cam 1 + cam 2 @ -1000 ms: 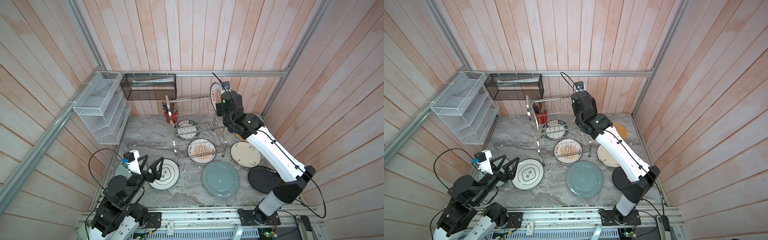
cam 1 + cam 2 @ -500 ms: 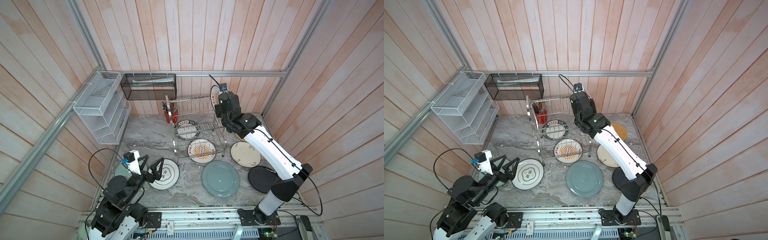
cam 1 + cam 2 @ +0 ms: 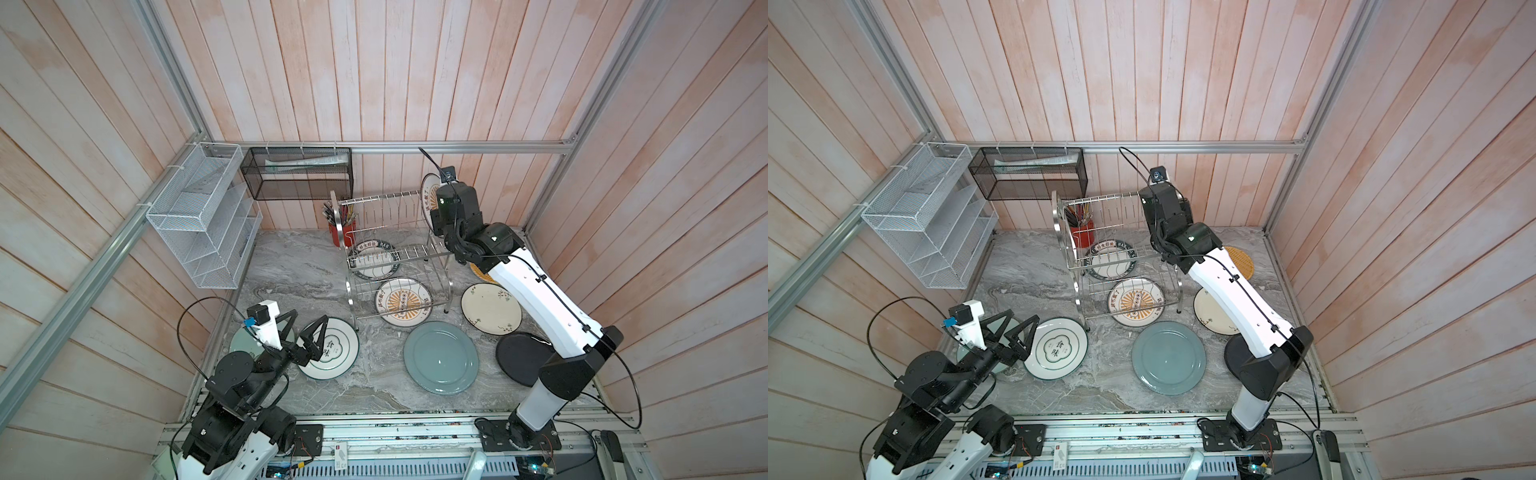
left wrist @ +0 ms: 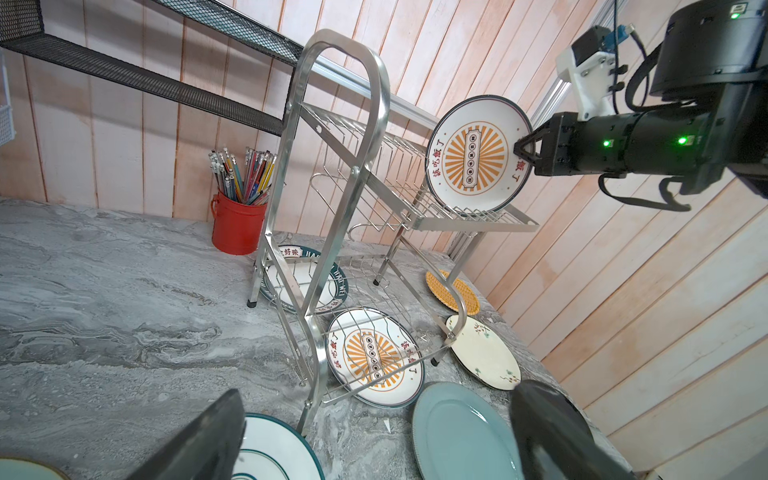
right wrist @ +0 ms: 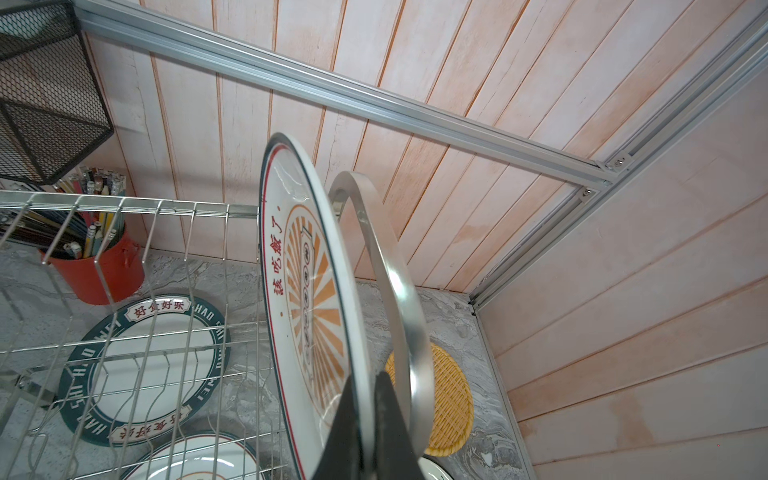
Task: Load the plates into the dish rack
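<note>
Right gripper (image 4: 521, 149) had its jaws clamped tight on the sunburst plate (image 4: 473, 156), pinching the rim to keep it on edge for the prongs. The plate stood at the far right end of the dish rack (image 4: 338, 38), top tier. Left gripper (image 3: 308, 318) hovered with jaws wide and empty over the green-rimmed plate (image 3: 332, 353), near left on the desk (image 3: 299, 266), probably next.

Your right arm (image 3: 536, 299) reaches above centre in both top views, right gripper (image 4: 520, 149) pinched tight; your left gripper (image 3: 304, 329) hovers lower left, jaws spread wide.
</note>
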`<state>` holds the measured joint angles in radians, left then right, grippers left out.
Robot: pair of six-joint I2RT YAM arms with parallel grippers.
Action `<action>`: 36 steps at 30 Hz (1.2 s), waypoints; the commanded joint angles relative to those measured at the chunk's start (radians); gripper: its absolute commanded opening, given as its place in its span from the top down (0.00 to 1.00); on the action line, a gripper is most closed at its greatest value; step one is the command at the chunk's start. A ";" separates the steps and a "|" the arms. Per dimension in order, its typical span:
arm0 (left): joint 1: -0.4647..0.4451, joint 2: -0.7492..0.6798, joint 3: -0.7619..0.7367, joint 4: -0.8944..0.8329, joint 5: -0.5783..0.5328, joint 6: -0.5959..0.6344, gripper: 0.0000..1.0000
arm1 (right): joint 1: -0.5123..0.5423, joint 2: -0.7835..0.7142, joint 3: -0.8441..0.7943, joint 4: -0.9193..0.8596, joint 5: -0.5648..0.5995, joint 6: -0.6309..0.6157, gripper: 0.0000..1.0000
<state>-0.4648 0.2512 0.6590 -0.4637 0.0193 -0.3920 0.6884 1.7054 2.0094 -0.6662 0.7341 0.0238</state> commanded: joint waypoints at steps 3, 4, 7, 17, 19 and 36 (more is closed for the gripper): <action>0.006 -0.010 -0.011 0.011 0.013 0.016 0.00 | -0.007 0.043 0.108 -0.100 -0.040 0.058 1.00; 0.008 -0.009 -0.012 0.010 0.013 0.016 0.00 | -0.007 0.053 0.126 -0.114 -0.038 0.061 1.00; 0.008 -0.008 -0.011 0.011 0.014 0.017 0.00 | -0.007 0.089 0.188 -0.163 -0.037 0.079 0.98; 0.011 -0.007 -0.012 0.012 0.018 0.015 0.00 | 0.000 0.158 0.316 -0.279 0.002 0.136 0.98; 0.011 -0.004 -0.011 0.012 0.021 0.015 0.00 | 0.003 0.157 0.315 -0.291 0.013 0.146 0.98; 0.020 0.000 -0.013 0.016 0.040 0.017 0.00 | 0.025 0.117 0.236 -0.311 0.042 0.210 0.87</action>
<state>-0.4503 0.2516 0.6563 -0.4633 0.0425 -0.3916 0.7063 1.8462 2.2719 -0.9478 0.7624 0.2096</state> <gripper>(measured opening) 0.999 0.129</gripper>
